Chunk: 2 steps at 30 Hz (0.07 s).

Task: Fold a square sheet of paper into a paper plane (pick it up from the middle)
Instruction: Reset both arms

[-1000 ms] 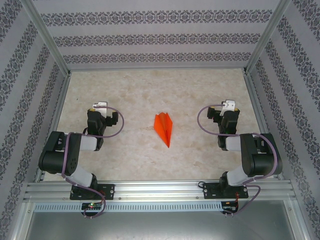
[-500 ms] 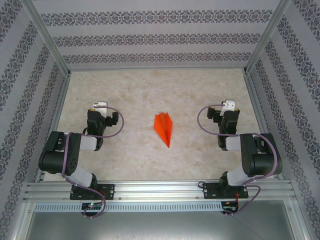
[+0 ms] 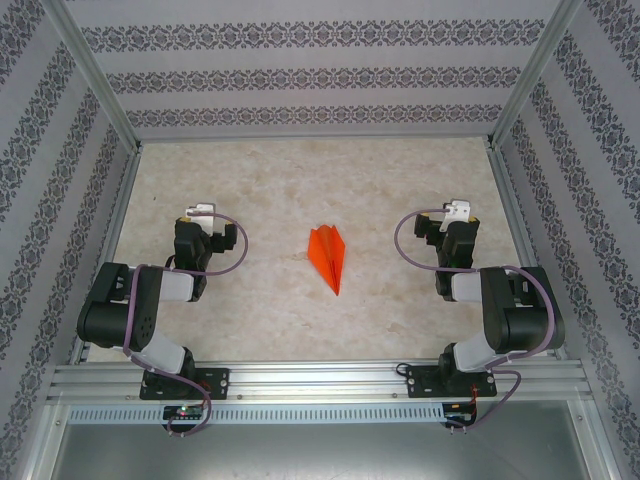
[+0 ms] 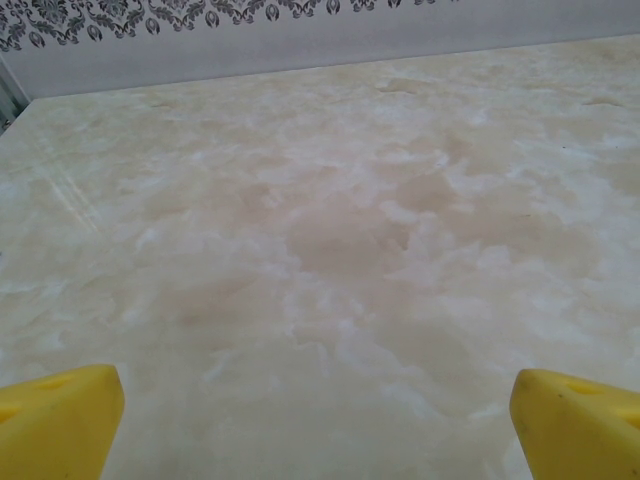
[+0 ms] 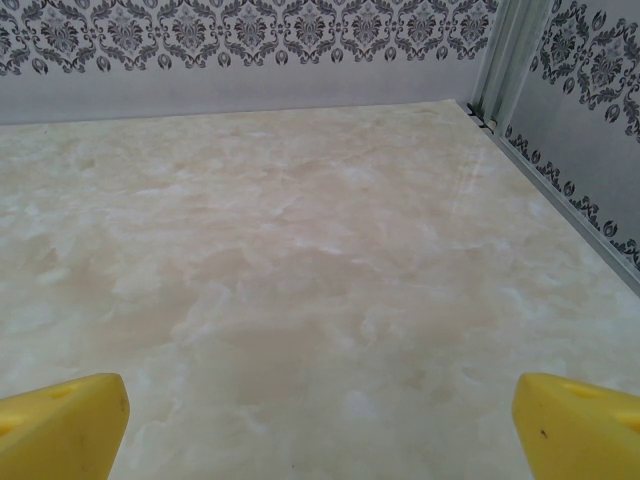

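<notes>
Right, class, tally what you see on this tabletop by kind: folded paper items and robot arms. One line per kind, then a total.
paper plane, orange: 1
robot arms, black: 2 (left arm, right arm)
Total: 3

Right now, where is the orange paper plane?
In the top view the paper plane lies on the table, in the middle between the left arm and the right arm, touching neither, its pointed tip toward their bases.
</notes>
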### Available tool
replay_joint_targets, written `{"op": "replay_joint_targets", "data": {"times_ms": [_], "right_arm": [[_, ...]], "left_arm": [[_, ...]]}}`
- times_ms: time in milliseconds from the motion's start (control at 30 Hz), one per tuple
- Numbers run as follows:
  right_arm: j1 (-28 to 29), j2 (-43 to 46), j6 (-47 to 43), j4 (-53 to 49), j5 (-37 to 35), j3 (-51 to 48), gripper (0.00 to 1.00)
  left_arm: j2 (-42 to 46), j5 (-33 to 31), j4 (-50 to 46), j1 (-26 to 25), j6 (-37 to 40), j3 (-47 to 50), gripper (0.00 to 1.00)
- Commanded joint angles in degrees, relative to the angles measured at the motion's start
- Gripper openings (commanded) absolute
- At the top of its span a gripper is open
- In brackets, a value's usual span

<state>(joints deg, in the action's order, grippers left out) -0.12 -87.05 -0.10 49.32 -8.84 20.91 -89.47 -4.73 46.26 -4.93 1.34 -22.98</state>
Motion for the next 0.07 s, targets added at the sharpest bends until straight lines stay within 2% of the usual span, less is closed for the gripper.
{"op": "replay_joint_targets", "data": {"times_ms": [0, 33], "right_arm": [[0.0, 1.0, 0.4, 1.7, 1.1, 1.0, 0.98], [0.0, 1.0, 0.4, 1.7, 1.1, 1.0, 0.98]], "left_arm": [[0.0, 1.2, 1.4, 0.6, 0.6, -0.7, 1.0], [0.0, 1.2, 1.4, 0.6, 0.6, -0.7, 1.0]]}}
